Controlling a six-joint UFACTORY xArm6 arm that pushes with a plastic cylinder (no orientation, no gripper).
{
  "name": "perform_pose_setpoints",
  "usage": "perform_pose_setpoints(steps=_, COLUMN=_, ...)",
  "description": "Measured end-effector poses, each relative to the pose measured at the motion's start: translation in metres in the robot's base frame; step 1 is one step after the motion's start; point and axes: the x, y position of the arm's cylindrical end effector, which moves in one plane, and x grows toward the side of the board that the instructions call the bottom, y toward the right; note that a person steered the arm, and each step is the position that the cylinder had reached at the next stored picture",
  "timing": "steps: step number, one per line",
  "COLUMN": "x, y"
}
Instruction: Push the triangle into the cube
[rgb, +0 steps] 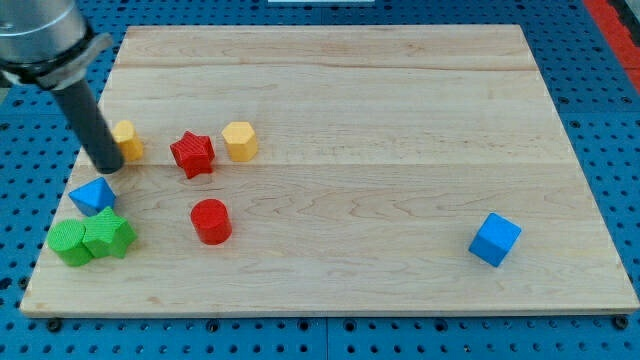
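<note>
My tip (106, 167) planted just above the blue triangle (93, 196) at the view's left, bare rod, no fingers to judge, blue cube (495, 239) well apart, far right

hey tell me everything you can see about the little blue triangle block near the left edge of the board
The small blue triangular block looks like matte plastic with sloping faces and a point toward the view's top. It lies on the pale wooden board near its left edge, just above two green blocks; whether they touch is unclear. My tip sits just above it, close, contact unclear.
</note>
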Motion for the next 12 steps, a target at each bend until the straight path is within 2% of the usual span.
perform_pose_setpoints(steps=1, x=0.038, y=-0.028)
perform_pose_setpoints(steps=2, x=0.051, y=-0.033)
perform_pose_setpoints(steps=4, x=0.019, y=0.004)
perform_pose_setpoints(steps=5, x=0.015, y=-0.028)
perform_pose_setpoints(steps=6, x=0.043, y=-0.043)
perform_pose_setpoints(steps=7, x=0.061, y=-0.01)
perform_pose_setpoints(steps=8, x=0.037, y=0.013)
perform_pose_setpoints(steps=9, x=0.037, y=0.051)
perform_pose_setpoints(steps=10, x=0.035, y=-0.004)
perform_pose_setpoints(steps=11, x=0.043, y=0.055)
perform_pose_setpoints(steps=12, x=0.047, y=0.15)
